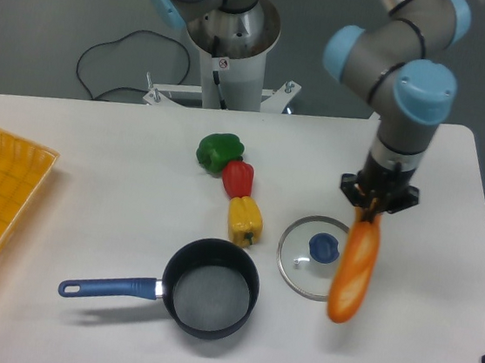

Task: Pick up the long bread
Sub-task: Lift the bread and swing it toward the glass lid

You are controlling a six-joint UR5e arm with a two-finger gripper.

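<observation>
while the tool [369,212] grips one long bread [355,269], three peppers [237,179] sit beside one pot [210,299].

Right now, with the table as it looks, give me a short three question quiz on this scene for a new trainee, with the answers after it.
1. True or false: the long bread lies flat on the table.
2. Which pepper sits nearest the pot: A green, B red, C yellow?
3. What colour is the knob on the glass lid?

Key
1. False: the gripper holds it by its upper end and it hangs down, its lower part in front of the lid's right edge.
2. C.
3. Blue.
</observation>
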